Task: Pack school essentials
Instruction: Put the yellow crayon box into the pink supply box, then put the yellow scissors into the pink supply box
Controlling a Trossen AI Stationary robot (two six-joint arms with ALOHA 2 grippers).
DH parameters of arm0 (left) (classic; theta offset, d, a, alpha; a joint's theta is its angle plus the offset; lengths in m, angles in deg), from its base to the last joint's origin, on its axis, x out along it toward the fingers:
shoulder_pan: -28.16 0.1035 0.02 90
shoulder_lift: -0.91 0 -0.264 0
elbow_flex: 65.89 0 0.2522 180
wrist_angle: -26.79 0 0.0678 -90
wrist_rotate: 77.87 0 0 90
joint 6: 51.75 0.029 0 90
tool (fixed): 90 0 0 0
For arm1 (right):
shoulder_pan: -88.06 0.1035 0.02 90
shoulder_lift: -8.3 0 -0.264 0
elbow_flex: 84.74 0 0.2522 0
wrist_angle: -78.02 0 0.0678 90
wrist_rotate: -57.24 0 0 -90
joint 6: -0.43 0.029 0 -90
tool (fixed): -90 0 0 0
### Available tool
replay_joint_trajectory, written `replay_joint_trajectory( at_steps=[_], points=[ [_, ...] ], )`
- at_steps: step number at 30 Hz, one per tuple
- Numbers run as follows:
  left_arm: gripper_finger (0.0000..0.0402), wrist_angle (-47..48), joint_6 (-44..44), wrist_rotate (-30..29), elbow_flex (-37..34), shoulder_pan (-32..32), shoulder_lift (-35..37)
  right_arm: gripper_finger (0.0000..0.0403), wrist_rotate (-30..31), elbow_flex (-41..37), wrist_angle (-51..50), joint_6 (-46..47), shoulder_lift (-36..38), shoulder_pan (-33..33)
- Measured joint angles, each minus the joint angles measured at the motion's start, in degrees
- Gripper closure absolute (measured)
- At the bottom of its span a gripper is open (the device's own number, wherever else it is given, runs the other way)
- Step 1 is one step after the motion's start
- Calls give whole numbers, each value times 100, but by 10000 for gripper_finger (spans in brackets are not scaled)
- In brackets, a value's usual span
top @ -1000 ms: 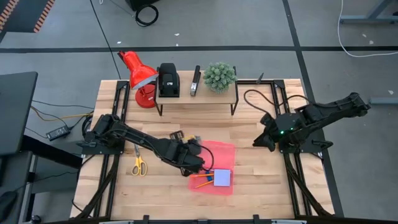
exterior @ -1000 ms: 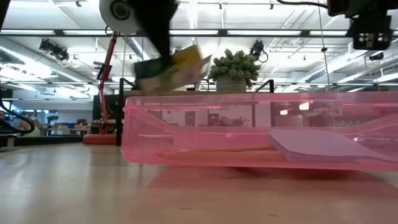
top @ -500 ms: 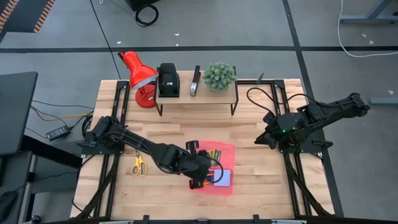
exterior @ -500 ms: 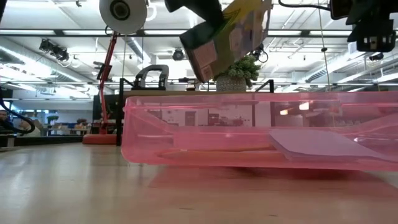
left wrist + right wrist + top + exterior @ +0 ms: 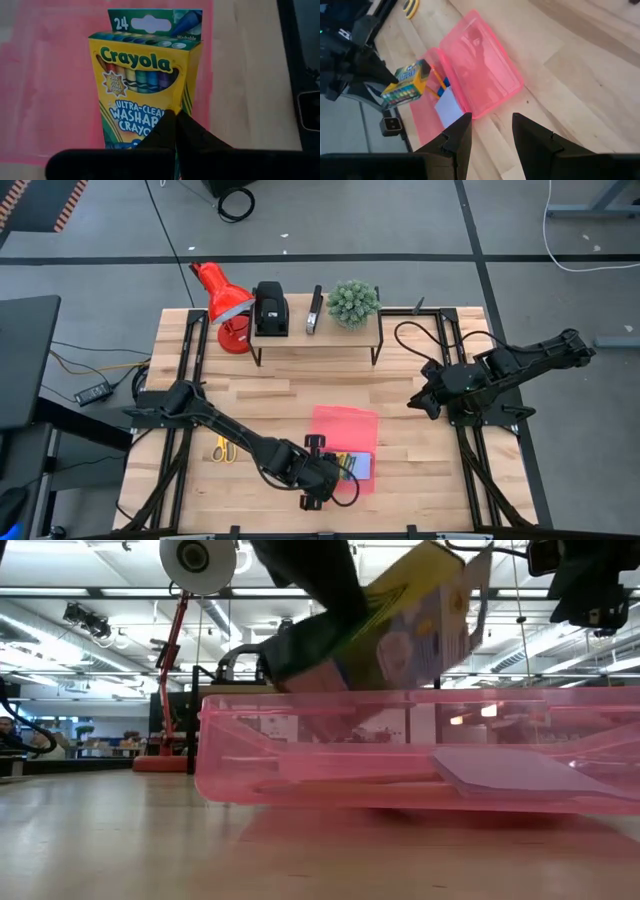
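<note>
The left tool (image 5: pixel 325 476) is clamped on the crayon box (image 5: pixel 400 615), holding it above the open pink case (image 5: pixel 400 755) on the worktop (image 5: pixel 420 480); the step in hand looks like placing it inside. The box hangs tilted, its long axis slanting, flap end raised. Next it probably needs lowering and levelling beside the notepad (image 5: pixel 510 772); the right tool (image 5: pixel 487 135), fingers apart, waits well off.

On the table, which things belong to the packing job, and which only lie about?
Job: crayon box in left gripper, pink case, notepad, pencils.
Lying about: red lamp, plant, shelf, scissors.
</note>
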Motion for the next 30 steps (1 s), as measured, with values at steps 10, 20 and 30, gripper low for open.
replay_joint_trajectory(
  at_steps=[10,20,30],
  points=[
    [398,14,86,212,-2,178,-190,256,0,0,49,229,-160,0],
    [348,-5,168,427,0,407,-221,256,-5,0,394,569,-158,95],
    [262,-102,432,1005,43,417,-200,256,293,0,545,857,-158,784]
  ],
)
